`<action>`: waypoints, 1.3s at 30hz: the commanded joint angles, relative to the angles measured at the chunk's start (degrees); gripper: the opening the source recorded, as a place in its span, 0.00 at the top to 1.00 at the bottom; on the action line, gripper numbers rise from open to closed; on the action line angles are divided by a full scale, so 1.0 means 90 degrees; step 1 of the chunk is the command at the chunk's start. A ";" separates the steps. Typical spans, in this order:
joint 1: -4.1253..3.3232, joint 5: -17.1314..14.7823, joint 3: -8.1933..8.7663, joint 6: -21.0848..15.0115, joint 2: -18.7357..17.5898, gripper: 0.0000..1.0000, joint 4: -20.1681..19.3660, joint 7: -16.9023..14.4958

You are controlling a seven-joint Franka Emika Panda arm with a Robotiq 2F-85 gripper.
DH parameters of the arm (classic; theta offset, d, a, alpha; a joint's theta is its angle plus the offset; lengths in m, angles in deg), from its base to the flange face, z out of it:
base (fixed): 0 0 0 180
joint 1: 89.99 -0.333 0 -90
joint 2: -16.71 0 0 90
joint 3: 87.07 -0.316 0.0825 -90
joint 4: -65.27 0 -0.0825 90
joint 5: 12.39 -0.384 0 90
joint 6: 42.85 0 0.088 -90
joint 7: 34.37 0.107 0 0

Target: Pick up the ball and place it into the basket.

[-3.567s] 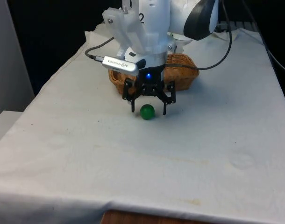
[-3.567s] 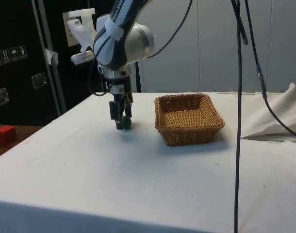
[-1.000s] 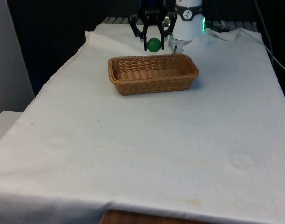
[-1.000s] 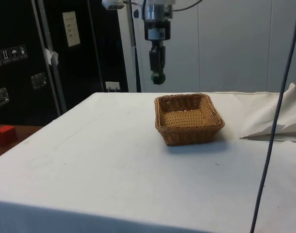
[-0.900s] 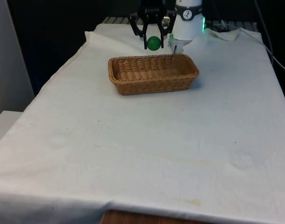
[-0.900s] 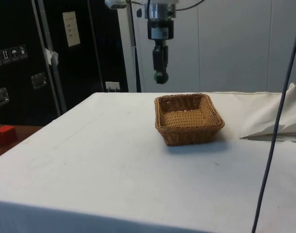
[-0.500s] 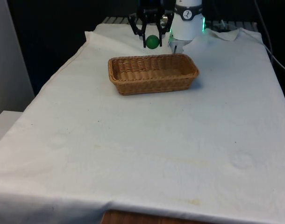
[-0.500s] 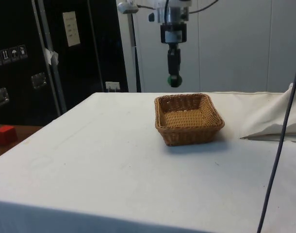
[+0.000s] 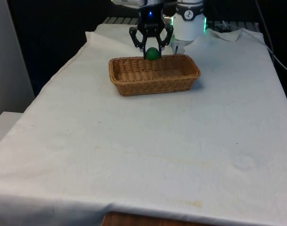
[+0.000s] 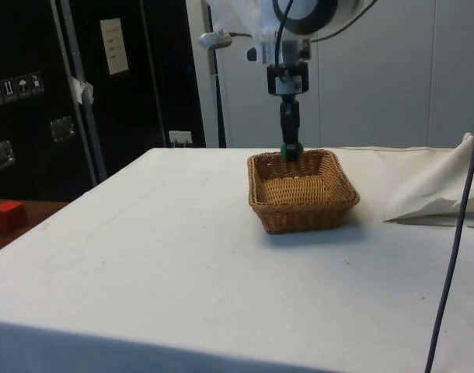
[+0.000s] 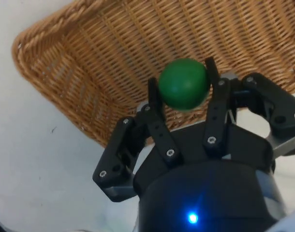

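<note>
Green ball clamped between the two black fingers of the gripper, closed just far enough to pinch it at its sides, nothing else in the grasp. Held low over the wicker basket, about level with the rim in the side view, at the basket's far part on the robot's side; from the wrist view, woven floor directly beneath the ball. Probably brought this low so the ball drops a short way and does not bounce out. Release apparently the only step left.

Basket standing on the white cloth covering the table, cloth slightly wrinkled. Red block off the table beside the dark cabinets; loose white fabric bunched beyond the basket.
</note>
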 commanded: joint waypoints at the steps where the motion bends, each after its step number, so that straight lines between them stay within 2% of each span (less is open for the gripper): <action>1: -0.0019 -0.0140 -0.0019 -0.0127 -0.0051 0.99 -0.0045 -0.0102; 7: -0.0013 -0.0471 -0.0108 -0.0439 -0.0535 0.99 -0.0032 -0.0318; 8: -0.0013 -0.0331 -0.0064 -0.0344 -0.0503 0.99 -0.0006 -0.0223; 10: -0.0006 -0.0611 -0.0153 -0.0567 -0.0732 0.99 -0.0019 -0.0395; 13: 0.0000 -0.0745 -0.0191 -0.0675 -0.0898 0.99 0.0000 -0.0433; 14: -0.0019 -0.0618 -0.0146 -0.0630 -0.0917 0.99 0.0013 -0.0357; 15: 0.0000 -0.0789 -0.0210 -0.0713 -0.0974 0.99 0.0013 -0.0433; 22: -0.0006 -0.0802 -0.0223 -0.0738 -0.1082 0.99 0.0032 -0.0401; 23: -0.0019 -0.0719 -0.0185 -0.0675 -0.1089 0.99 0.0057 -0.0369; 24: -0.0013 -0.0834 -0.0255 -0.0751 -0.1114 0.99 0.0038 -0.0401; 29: 0.0019 -0.0961 -0.0344 -0.0751 -0.1286 0.99 0.0121 -0.0420; 30: 0.0019 -0.0961 -0.0344 -0.0751 -0.1286 0.99 0.0121 -0.0420; 31: -0.0019 -0.0859 -0.0286 -0.0700 -0.1343 0.99 0.0153 -0.0344; 32: 0.0013 -0.0987 -0.0350 -0.0751 -0.1350 0.99 0.0159 -0.0414; 36: 0.0000 -0.0968 -0.0331 -0.0719 -0.1420 0.99 0.0216 -0.0376; 37: -0.0006 -0.0961 -0.0325 -0.0713 -0.1420 0.98 0.0216 -0.0369; 39: -0.0006 -0.0949 -0.0318 -0.0707 -0.1420 0.87 0.0216 -0.0357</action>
